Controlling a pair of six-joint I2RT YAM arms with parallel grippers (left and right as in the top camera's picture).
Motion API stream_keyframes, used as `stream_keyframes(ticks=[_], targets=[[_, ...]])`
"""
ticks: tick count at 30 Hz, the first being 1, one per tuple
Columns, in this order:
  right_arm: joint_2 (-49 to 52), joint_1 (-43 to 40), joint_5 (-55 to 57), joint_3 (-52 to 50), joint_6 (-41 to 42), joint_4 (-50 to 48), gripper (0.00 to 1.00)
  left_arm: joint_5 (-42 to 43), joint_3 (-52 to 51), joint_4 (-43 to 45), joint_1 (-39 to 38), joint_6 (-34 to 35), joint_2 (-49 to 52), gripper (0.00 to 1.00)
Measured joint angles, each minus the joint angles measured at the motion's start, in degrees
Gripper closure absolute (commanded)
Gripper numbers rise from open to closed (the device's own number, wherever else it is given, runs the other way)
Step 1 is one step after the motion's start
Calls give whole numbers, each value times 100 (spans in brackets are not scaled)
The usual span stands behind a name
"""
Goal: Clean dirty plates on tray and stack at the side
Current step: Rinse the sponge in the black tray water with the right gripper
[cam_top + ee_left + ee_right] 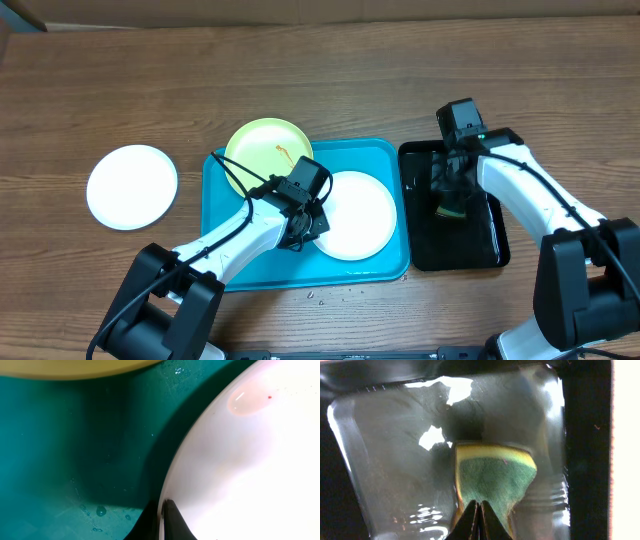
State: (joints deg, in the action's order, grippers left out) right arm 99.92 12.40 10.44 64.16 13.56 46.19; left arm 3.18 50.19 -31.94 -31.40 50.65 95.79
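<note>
On the turquoise tray [380, 160] lies a white plate [357, 215], and my left gripper [305, 225] is shut on its left rim. In the left wrist view one finger lies on top of the plate [250, 470] and the other under its edge, with the gripper [161, 510] low above the wet tray floor [60, 450]. A pale pinkish puddle [247, 400] sits on that plate. A yellow-green plate [266, 150] with an orange smear rests at the tray's back left. Another white plate [131, 186] lies on the table to the left. My right gripper [452, 190] is shut, empty, above a green sponge [495, 475].
A glossy black tray [480, 240] holding water stands right of the turquoise tray; the sponge [450, 210] lies in it, with my right gripper [479, 505] above the wet floor [385, 460]. Small droplets [330, 295] dot the wooden table before the turquoise tray.
</note>
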Motion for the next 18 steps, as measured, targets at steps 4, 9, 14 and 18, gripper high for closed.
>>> stream_keyframes(ticks=[4,9,14,18], targets=[[0,0,-188,-566,57,-752,96,-2,0,0,0,0,0,96],[-2,0,-505,-1147,109,-1738,96,-2,0,0,0,0,0,96],[-2,0,-570,-1231,120,-1989,84,-2,0,0,0,0,0,96],[0,0,-632,-957,103,-1287,69,0,0,2,0,0,0,96]])
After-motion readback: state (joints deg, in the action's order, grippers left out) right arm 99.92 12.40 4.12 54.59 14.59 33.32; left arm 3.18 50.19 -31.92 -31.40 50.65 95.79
